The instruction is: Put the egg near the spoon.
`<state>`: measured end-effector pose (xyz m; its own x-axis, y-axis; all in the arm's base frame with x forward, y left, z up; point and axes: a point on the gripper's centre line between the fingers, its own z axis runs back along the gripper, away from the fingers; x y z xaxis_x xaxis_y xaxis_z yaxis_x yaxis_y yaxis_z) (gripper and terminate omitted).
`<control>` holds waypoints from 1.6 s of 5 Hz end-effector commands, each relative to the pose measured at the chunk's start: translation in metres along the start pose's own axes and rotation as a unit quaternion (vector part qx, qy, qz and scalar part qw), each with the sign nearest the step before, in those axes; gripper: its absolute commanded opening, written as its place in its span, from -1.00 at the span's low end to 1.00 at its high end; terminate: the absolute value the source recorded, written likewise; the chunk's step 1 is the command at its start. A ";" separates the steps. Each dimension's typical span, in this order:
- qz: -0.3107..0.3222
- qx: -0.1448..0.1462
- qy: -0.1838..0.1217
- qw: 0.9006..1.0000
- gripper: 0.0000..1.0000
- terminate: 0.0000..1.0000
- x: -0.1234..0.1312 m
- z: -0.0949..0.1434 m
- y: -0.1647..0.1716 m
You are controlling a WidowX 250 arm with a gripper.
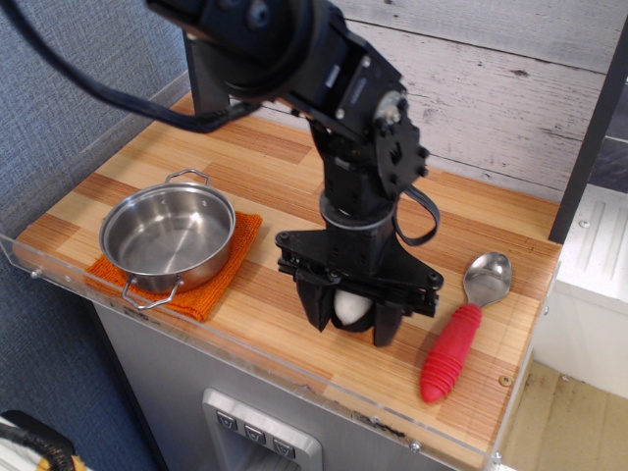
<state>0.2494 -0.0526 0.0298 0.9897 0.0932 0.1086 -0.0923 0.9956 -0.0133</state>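
My black gripper (351, 316) points down over the front middle of the wooden counter (294, 186). It is shut on the white egg (350, 309), which shows between the two fingers just above the wood. The egg's black band shows between the fingers. The spoon (463, 324) lies to the right, silver bowl toward the back and red ribbed handle toward the front edge. The gripper with the egg is a short way left of the spoon's handle.
A steel pot (168, 235) sits on an orange cloth (196, 294) at the left. A clear plastic rim (294, 363) runs along the counter's front edge. A grey plank wall (510, 88) stands behind.
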 end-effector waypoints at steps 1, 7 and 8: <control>-0.005 -0.002 -0.021 1.000 1.00 -1.00 0.000 0.021 0.005; -0.013 -0.020 -0.038 0.999 1.00 -1.00 0.023 0.107 0.069; 0.004 -0.029 -0.035 0.999 1.00 -1.00 0.022 0.103 0.075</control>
<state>0.2590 0.0187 0.1270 0.9819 0.0992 0.1614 -0.0890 0.9936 -0.0693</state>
